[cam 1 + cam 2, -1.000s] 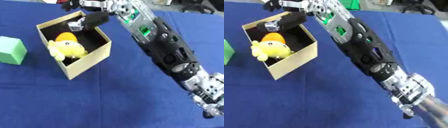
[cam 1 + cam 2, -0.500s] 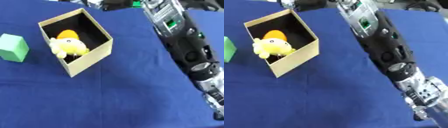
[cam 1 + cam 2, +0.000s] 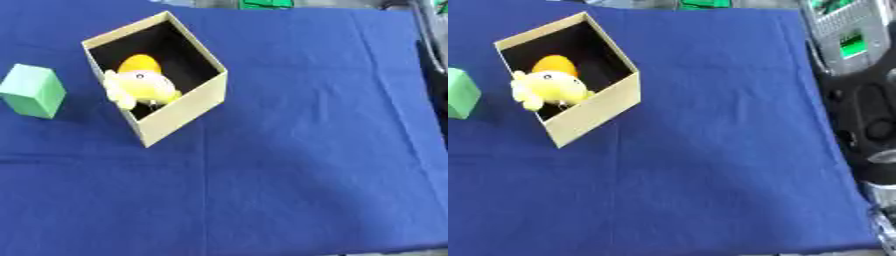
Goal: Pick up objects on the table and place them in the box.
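Between picks: yellow toy (image 3: pixel 140 85) and orange ball (image 3: pixel 140 63) inside box (image 3: pixel 185 107). Green block (image 3: pixel 33 91) outside, left of box. Next: grasp block. Neither hand visible; state cannot be told.

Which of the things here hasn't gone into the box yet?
The green block: it stands on the blue cloth left of the box, while the yellow toy and orange thing already lie inside.

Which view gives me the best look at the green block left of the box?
The left eye view: the green block shows whole there, standing apart from the cardboard box. In the right eye view the picture's left edge cuts it off.
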{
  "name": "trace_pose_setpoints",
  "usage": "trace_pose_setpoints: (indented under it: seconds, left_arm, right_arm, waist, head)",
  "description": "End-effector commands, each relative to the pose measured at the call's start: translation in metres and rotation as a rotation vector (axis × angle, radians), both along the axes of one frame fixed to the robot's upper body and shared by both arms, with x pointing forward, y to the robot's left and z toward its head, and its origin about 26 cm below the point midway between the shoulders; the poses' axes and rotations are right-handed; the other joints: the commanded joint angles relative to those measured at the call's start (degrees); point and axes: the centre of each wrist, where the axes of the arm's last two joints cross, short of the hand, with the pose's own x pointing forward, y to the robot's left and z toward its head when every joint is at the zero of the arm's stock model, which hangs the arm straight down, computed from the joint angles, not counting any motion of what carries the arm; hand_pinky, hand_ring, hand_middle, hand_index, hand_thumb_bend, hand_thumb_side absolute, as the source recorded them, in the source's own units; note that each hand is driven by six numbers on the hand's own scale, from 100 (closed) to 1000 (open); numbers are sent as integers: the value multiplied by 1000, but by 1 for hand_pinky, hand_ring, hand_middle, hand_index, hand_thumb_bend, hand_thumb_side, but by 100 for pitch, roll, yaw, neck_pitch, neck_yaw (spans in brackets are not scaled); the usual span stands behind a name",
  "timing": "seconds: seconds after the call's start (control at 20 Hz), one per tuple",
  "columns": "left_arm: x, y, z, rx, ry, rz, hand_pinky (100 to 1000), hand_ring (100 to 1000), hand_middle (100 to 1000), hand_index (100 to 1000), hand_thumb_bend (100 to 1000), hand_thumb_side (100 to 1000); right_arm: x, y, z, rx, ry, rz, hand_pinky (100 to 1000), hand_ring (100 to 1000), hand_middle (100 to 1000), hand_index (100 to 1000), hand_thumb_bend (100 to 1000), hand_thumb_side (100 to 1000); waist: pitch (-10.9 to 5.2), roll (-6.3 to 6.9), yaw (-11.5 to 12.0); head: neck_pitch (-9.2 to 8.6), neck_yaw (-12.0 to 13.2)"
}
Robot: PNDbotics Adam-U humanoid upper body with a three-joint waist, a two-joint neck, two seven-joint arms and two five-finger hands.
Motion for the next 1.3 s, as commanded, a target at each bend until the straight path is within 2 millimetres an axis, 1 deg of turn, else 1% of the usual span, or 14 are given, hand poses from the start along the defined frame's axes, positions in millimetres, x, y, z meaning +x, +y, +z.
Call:
trace_pose_setpoints:
  seconds: [0.05,0.25,0.3,0.35,0.5,0.65,0.7,0.75,0.8,0.85,0.9,1.0,1.1,1.3]
  left_arm:
    - [-4,5,9,23,-30,28,514,686,699,784,173,1000]
    - [-5,6,9,22,-30,38,514,686,700,784,176,1000]
    - [-5,7,9,23,-29,47,514,685,702,784,200,1000]
    - [-5,8,9,24,-29,57,514,685,702,784,200,1000]
    - [-6,11,15,58,-26,91,519,691,710,798,241,1000]
    - [-7,15,30,144,-9,135,522,693,711,806,288,1000]
    - [-8,16,34,166,-4,147,526,695,708,808,331,978]
    - [-9,17,39,189,1,162,526,695,708,808,331,978]
    - [-9,19,43,209,5,176,529,696,704,809,376,966]
    - [-10,20,46,231,10,191,531,697,703,810,397,966]
    - [-11,21,49,249,15,202,542,705,704,813,472,979]
    - [-12,23,53,308,31,230,557,716,708,818,510,1000]
    - [-13,23,58,421,64,258,614,751,730,842,568,1000]
    - [-14,19,73,616,166,277,649,774,751,856,593,1000]
  right_arm:
    - [-24,-14,13,46,-89,-10,900,935,827,945,100,885]
    - [-26,-26,4,109,-113,7,893,925,820,939,100,877]
    - [-26,-29,1,125,-118,11,880,910,809,928,100,866]
    - [-27,-33,-2,142,-121,12,880,910,809,928,100,866]
    - [-27,-45,-12,192,-132,20,879,906,803,924,100,860]
    - [-27,-51,-28,481,-187,110,880,904,799,921,100,858]
    - [-27,-50,-33,548,-199,126,879,902,796,918,100,856]
    - [-26,-50,-37,594,-210,137,879,902,796,918,100,856]
    - [-26,-50,-40,622,-218,145,881,901,795,917,100,856]
    - [-26,-50,-43,638,-224,152,881,900,794,917,100,857]
    - [-25,-50,-45,647,-229,157,882,897,793,915,100,857]
    - [-26,-52,-49,655,-239,162,882,896,792,914,100,857]
    - [-26,-54,-52,660,-244,156,882,896,791,914,100,857]
    - [-27,-57,-55,664,-245,141,883,896,791,914,100,859]
  waist:
    - [-154,76,-44]
    - [-168,111,-84]
    - [-160,127,-114]
    - [-159,136,-133]
    - [-162,153,-159]
    - [-180,156,-159]
    - [-187,160,-160]
    - [-193,163,-163]
    - [-197,168,-166]
    - [-199,172,-170]
    - [-199,176,-171]
    - [-193,184,-173]
    - [-180,201,-181]
    - [-174,227,-180]
  head:
    - [23,128]
    - [-21,177]
    - [-49,251]
    - [-62,300]
    - [-66,369]
    - [-37,396]
    - [-36,398]
    - [-40,403]
    - [-51,416]
    - [-63,437]
    - [-72,454]
    - [-90,499]
    - [-98,531]
    - [-62,543]
